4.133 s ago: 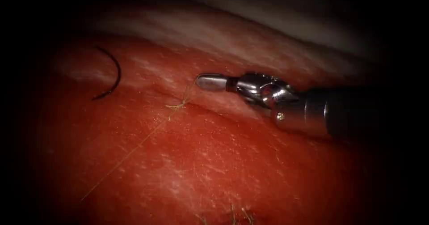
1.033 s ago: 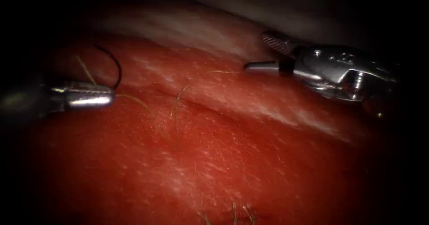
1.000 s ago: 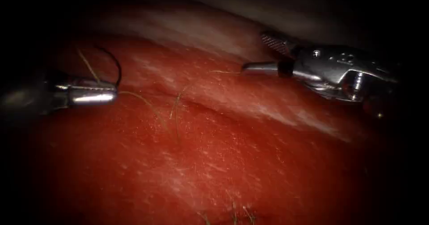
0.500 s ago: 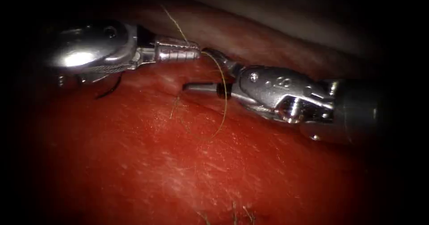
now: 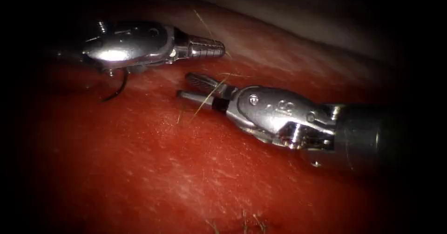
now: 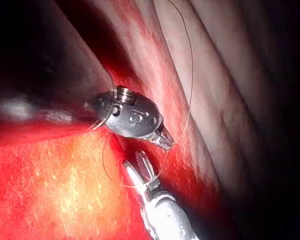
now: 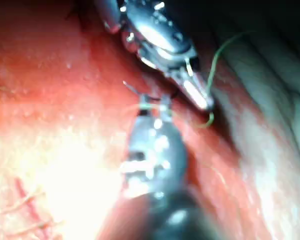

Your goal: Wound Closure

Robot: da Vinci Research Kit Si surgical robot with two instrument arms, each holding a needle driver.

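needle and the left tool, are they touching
Cannot tell. In the endoscope view the needle lies on the tissue and its upper end passes behind the left tool, hiding any contact or gap.

The left pincer (image 5: 219, 48), shut on the thread (image 5: 210, 93), now sits further right than half a second ago; the right pincer (image 5: 186, 86) has shifted left and lower, its jaws spread around the thread.
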